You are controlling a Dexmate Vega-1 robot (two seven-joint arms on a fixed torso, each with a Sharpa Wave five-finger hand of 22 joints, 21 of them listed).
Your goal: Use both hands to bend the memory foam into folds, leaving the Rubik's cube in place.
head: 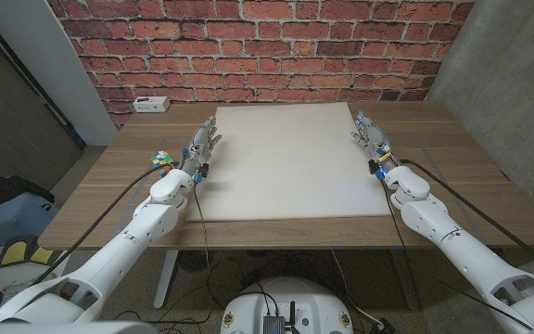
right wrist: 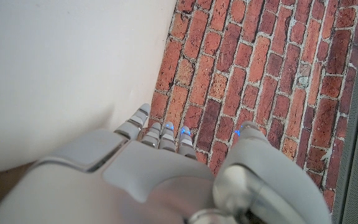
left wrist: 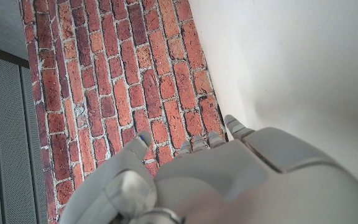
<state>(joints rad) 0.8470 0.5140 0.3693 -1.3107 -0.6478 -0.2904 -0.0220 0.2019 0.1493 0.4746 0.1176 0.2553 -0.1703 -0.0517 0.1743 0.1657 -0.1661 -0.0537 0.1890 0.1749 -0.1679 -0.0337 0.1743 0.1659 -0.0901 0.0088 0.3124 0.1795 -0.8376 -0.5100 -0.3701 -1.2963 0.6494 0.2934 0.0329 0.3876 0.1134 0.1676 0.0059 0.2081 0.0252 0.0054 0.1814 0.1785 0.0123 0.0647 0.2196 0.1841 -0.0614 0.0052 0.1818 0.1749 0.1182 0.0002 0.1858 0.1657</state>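
A large white memory foam sheet (head: 290, 162) lies spread over the middle of the wooden table (head: 109, 190). My left hand (head: 199, 148) stands at the sheet's left edge, fingers apart and stretched toward the far corner, holding nothing. My right hand (head: 370, 136) stands at the sheet's right edge, fingers likewise extended and empty. A Rubik's cube (head: 161, 159) sits on the table just left of my left wrist, partly hidden by the arm. The left wrist view shows my left hand (left wrist: 229, 174) beside the white foam (left wrist: 291, 62). The right wrist view shows my right hand (right wrist: 148, 171) beside the foam (right wrist: 61, 68).
A white box lies at the table's far left corner. A red brick wall (head: 267, 46) stands behind the table. Bare wood runs along both sides of the sheet and in front of it.
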